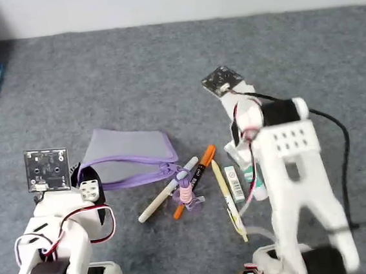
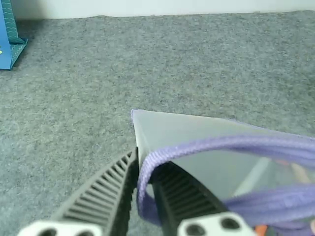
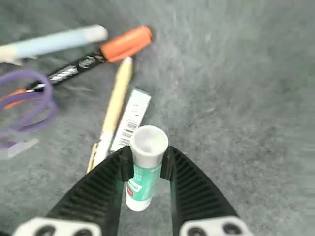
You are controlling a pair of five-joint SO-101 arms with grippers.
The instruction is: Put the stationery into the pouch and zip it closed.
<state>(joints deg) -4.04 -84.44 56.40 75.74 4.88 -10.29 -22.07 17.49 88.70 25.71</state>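
With our right fingers [image 3: 192, 184] closed on the glue stick [image 3: 145, 150] between them, we should lift it gently and steer it into the pouch [image 2: 197, 127], whose purple rim [image 2: 211, 144] our left fingers [image 2: 184, 194] pinch up.

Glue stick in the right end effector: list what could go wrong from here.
1. The right end effector grips the glue stick near its cap, so it may swivel or slip.
2. The orange-capped marker and pale pen lie by the mouth of the pouch and could block the drop.
3. The left end effector pinches only the purple rim; it might pull free.
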